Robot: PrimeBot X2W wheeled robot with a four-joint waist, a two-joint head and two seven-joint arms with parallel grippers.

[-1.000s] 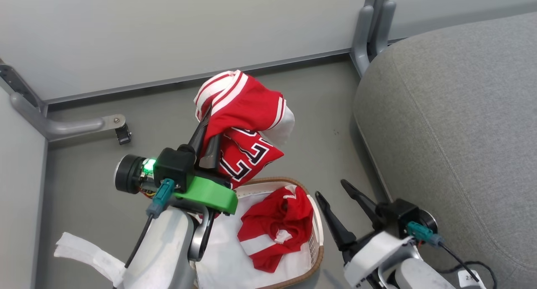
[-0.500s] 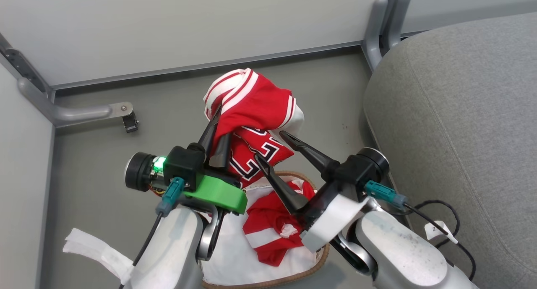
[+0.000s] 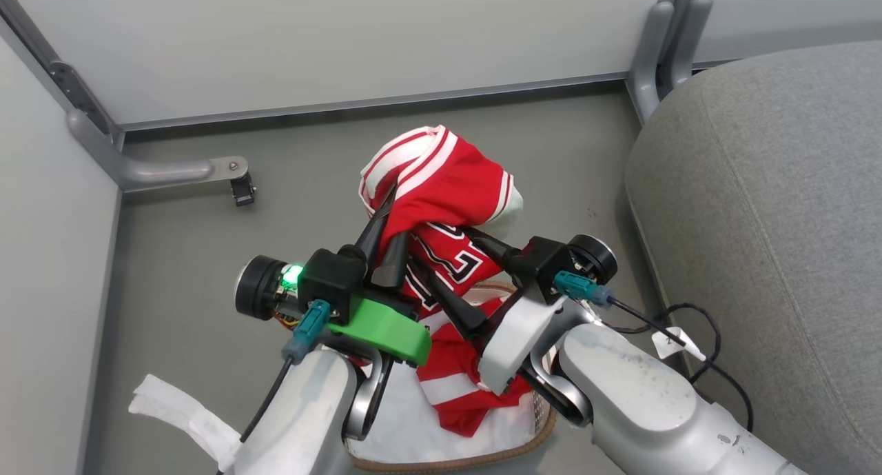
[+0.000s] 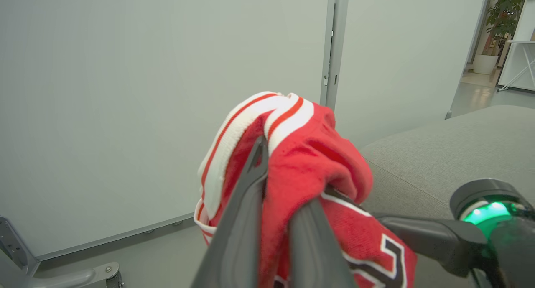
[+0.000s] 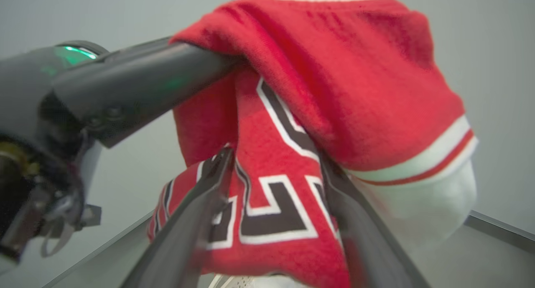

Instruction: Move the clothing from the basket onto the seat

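The left gripper (image 3: pixel 398 213) has its fingers clamped on a jersey (image 3: pixel 448 178), holding it over the floor (image 3: pixel 186 254) just beyond the basket (image 3: pixel 548 423). The jersey is red and bunched, with white striped trim on top and black white-edged lettering on the part hanging down. The right gripper (image 3: pixel 441 244) has its fingers spread wide, one on each side of that lettered part. The basket holds a second jersey (image 3: pixel 458 409), also red, on white cloth (image 3: pixel 406 440). The grey seat (image 3: pixel 758 220) is at the right.
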